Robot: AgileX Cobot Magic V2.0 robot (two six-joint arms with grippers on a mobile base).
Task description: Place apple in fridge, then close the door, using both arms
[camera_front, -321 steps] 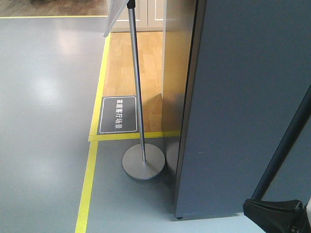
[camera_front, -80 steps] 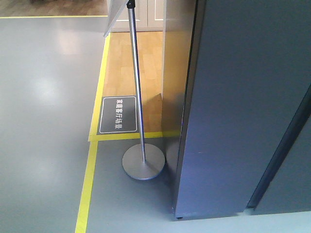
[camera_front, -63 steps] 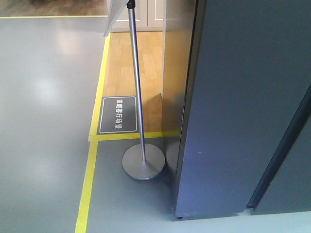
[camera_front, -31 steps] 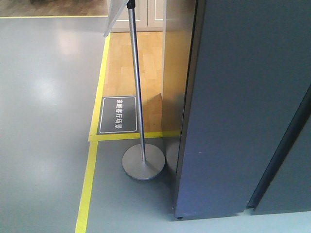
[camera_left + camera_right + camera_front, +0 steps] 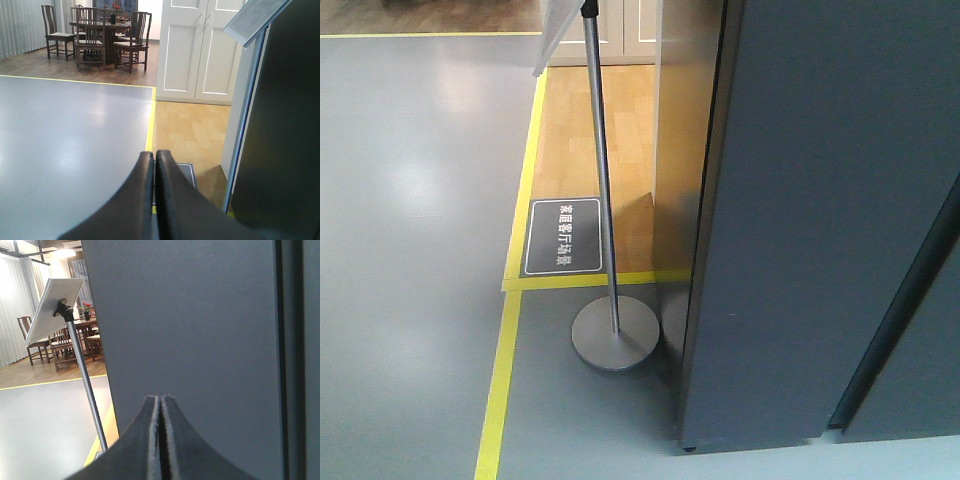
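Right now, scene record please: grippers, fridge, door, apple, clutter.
left gripper: shut, empty, facing floor and sign stand
right gripper: shut, empty, facing the fridge's outer face
fridge: grey-blue exterior only, interior not visible
door: panel at right, dark gap beside it
apple: not in view
clutter: sign stand, floor placard

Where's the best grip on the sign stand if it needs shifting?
Probably the bare pole, mid-height: thin, round, near upright, so a tool can close across it. Come from the grey floor side; the fridge crowds the other. The disc base is flat and wide.
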